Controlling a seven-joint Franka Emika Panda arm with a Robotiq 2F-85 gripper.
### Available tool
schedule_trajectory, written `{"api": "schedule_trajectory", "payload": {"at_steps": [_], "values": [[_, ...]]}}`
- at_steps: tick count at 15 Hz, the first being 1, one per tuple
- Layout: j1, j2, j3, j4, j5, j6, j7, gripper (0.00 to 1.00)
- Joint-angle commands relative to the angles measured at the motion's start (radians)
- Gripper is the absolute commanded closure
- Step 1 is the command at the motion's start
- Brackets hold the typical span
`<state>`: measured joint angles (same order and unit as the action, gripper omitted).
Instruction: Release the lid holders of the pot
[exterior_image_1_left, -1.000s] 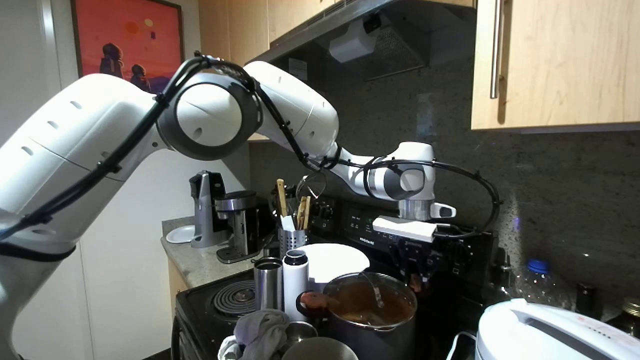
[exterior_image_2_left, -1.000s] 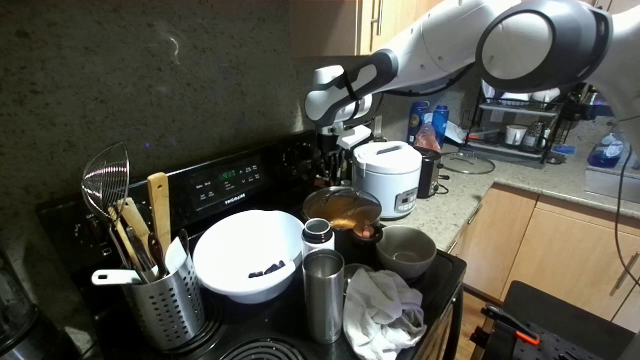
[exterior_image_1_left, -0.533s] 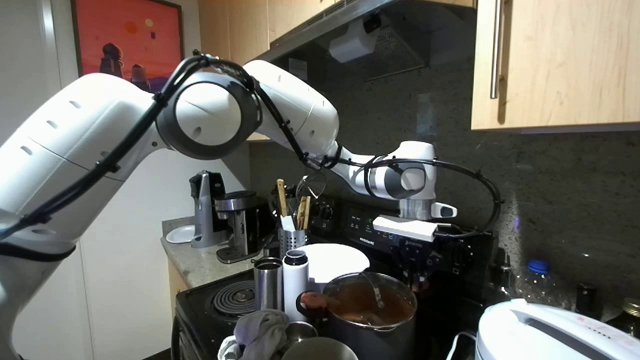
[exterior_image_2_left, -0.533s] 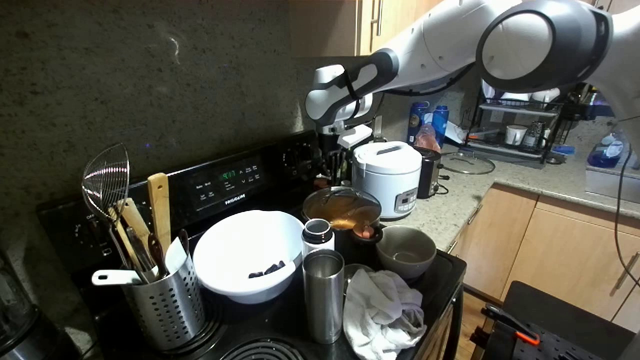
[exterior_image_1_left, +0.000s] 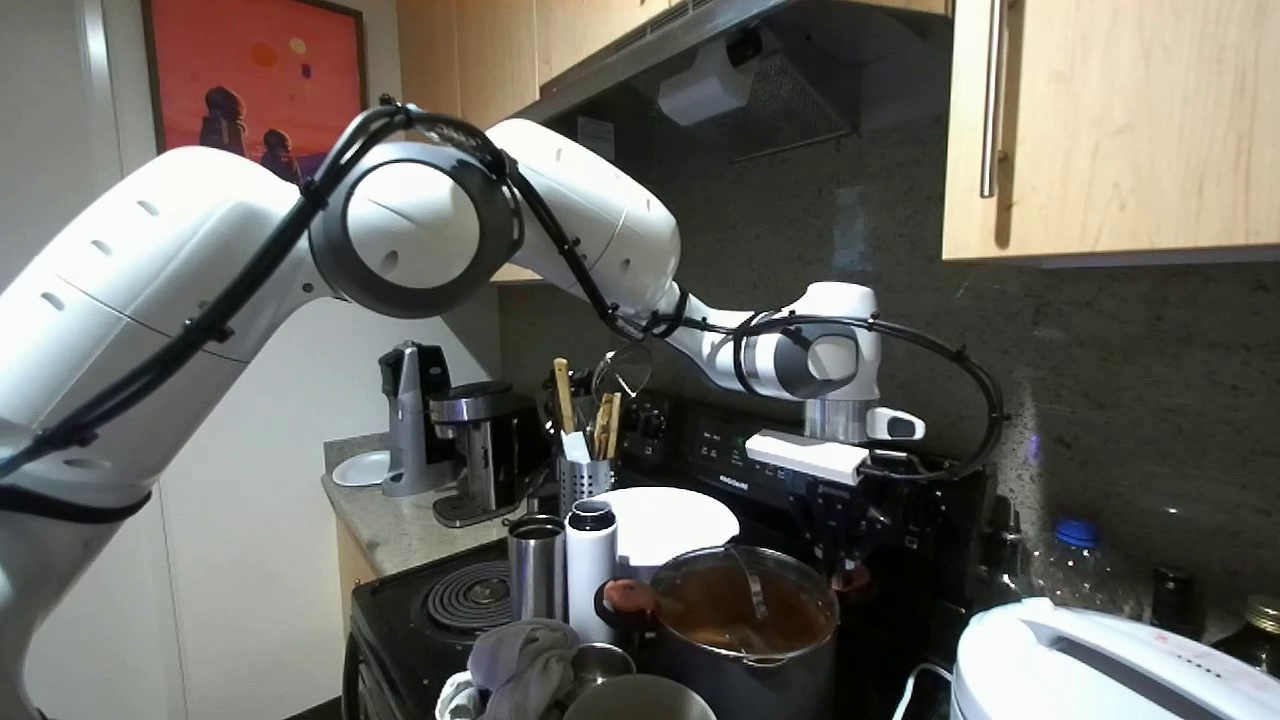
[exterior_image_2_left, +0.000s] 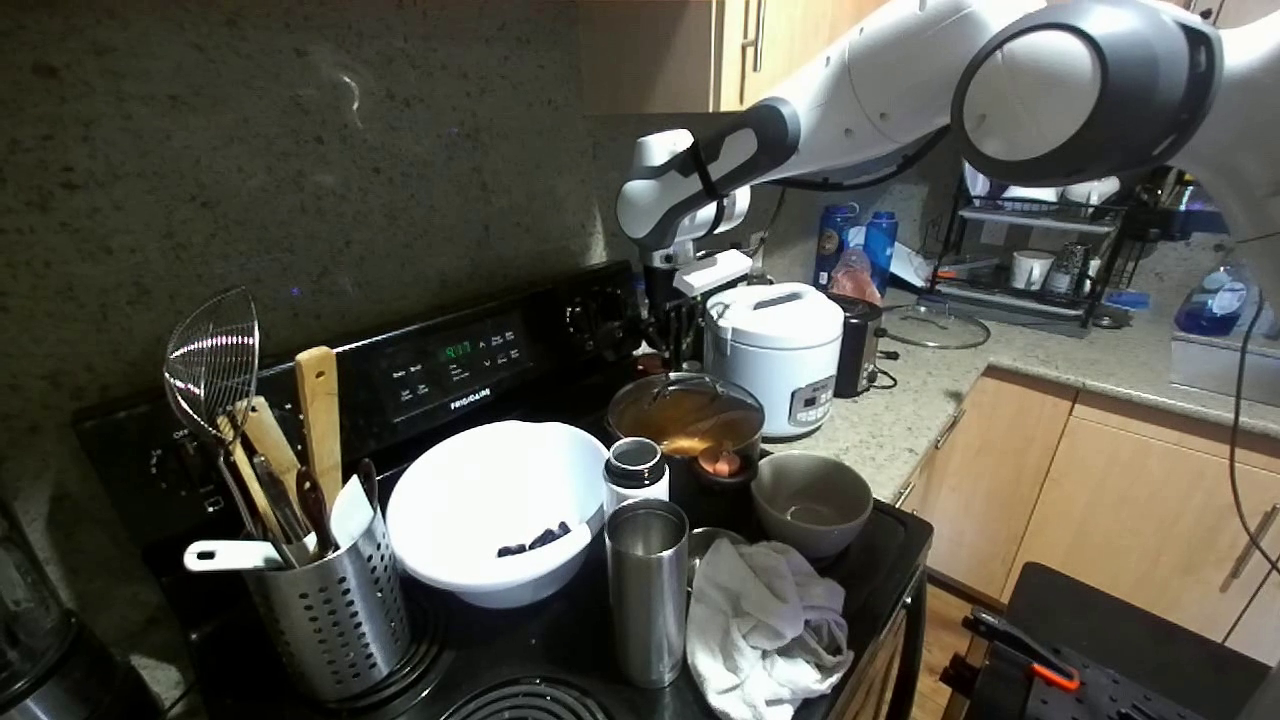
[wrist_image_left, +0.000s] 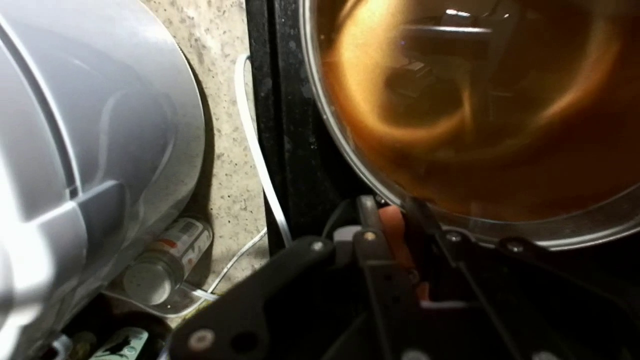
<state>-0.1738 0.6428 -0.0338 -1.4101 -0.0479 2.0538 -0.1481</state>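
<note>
The pot (exterior_image_1_left: 775, 680) is dark-bodied with a glass lid (exterior_image_1_left: 705, 610) over brownish contents; it also shows in an exterior view (exterior_image_2_left: 690, 415) and in the wrist view (wrist_image_left: 475, 165). An orange lid holder (exterior_image_1_left: 628, 598) sits on its near black handle, also seen in an exterior view (exterior_image_2_left: 719, 461). A second orange lid holder (wrist_image_left: 397, 240) sits at the far handle. My gripper (wrist_image_left: 391, 210) has one finger on each side of it and appears closed on it. The gripper (exterior_image_1_left: 838, 568) reaches down behind the pot, beside the stove's control panel. The far handle is mostly hidden.
A white rice cooker (exterior_image_2_left: 775, 345) stands close beside the pot. A white bowl (exterior_image_2_left: 490, 470), white bottle (exterior_image_1_left: 592, 570), steel tumbler (exterior_image_2_left: 648, 600), grey bowl (exterior_image_2_left: 812, 505) and cloth (exterior_image_2_left: 765, 630) crowd the stove. The range hood (exterior_image_1_left: 800, 60) hangs above.
The gripper's fingers have drawn together at the far lid holder. The gripper has shifted slightly toward the rice cooker, and the pot has shifted and turned slightly with it.
</note>
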Motion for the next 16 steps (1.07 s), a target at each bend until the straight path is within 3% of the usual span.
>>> {"api": "schedule_trajectory", "payload": {"at_steps": [1, 16], "values": [[0.014, -0.031, -0.026, -0.019, 0.022, -0.04, 0.089, 0.9], [0.11, -0.052, -0.107, -0.063, 0.006, -0.008, 0.539, 0.9]]}}
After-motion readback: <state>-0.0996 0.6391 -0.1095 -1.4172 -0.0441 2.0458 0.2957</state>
